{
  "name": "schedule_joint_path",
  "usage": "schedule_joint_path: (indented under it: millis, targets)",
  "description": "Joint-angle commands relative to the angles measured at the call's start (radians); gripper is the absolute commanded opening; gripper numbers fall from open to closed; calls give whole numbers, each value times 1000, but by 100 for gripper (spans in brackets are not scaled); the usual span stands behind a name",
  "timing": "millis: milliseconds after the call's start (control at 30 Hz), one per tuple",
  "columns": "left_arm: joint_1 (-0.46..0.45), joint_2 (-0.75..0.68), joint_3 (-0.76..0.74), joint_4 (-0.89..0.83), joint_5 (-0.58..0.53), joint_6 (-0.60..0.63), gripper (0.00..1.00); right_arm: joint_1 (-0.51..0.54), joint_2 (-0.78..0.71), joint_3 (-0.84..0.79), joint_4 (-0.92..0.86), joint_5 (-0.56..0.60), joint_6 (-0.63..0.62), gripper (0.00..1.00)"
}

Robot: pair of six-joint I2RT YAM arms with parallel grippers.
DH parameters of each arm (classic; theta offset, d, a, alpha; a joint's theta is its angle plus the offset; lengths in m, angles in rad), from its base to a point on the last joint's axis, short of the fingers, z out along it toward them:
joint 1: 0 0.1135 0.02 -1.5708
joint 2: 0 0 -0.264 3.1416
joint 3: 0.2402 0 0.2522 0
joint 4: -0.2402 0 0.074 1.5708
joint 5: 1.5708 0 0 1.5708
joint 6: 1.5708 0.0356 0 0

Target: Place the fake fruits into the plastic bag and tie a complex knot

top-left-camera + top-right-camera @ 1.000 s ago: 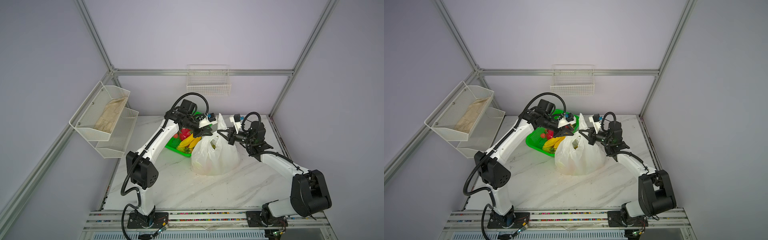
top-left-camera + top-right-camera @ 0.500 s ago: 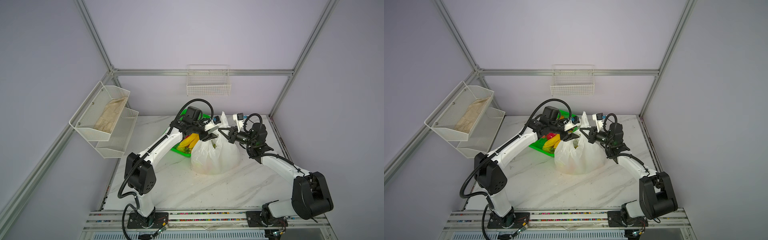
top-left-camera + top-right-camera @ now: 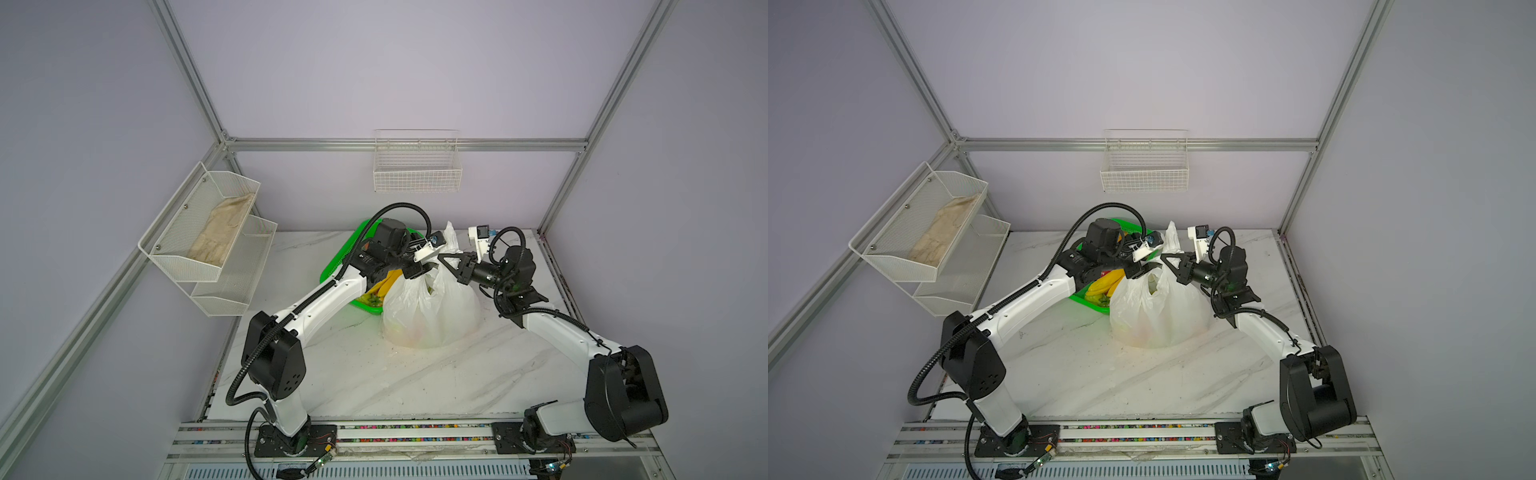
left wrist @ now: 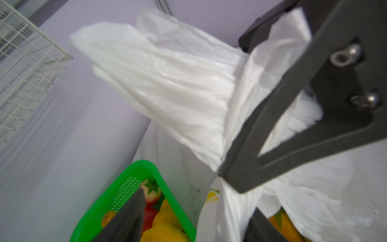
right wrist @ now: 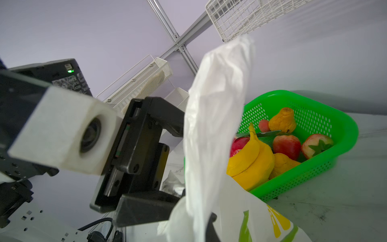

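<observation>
The work surface is a white, grey-veined marble-pattern tabletop. It is enclosed by pale lilac walls and aluminium frame profiles. A white wire basket is mounted on the rear wall. A two-tier white mesh shelf is fixed to the left wall, and a beige cloth is laid in its upper tier. Both arm bases are bolted to a rail along the front edge.

The plastic bag is stood on the tabletop towards the rear, between the two grippers, as shown in both top views. Its body is bulged, and coloured shapes are seen faintly through its wall. One handle strip is raised upright above the mouth.

A green mesh basket is placed just beside the bag, on the left arm's side. Fake fruits are contained in it: a yellow banana bunch, red apples, a strawberry and yellow pear-shaped pieces.

The right gripper is pressed together on the bag's handle. In the left wrist view, white film is pinched between its black fingers.

The left gripper is positioned at the bag mouth with its jaws spread. Whether the film is touched by them cannot be told.
</observation>
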Motion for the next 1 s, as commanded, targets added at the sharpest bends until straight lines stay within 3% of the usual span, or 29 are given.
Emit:
schedule_joint_path:
  millis: [0, 333, 633, 967]
  targets:
    - [-16, -45, -66, 115, -149, 43, 65, 7, -26, 3, 36, 6, 40, 0]
    - [-52, -3, -89, 152, -292, 125, 65, 6, -7, 21, 62, 4, 89, 0]
    - [-51, -10, -159, 148, -235, 186, 69, 5, -9, 44, 11, 6, 29, 0]
    - [-44, -47, -174, 154, -117, 137, 72, -1, -1, 75, -103, -25, -166, 0]
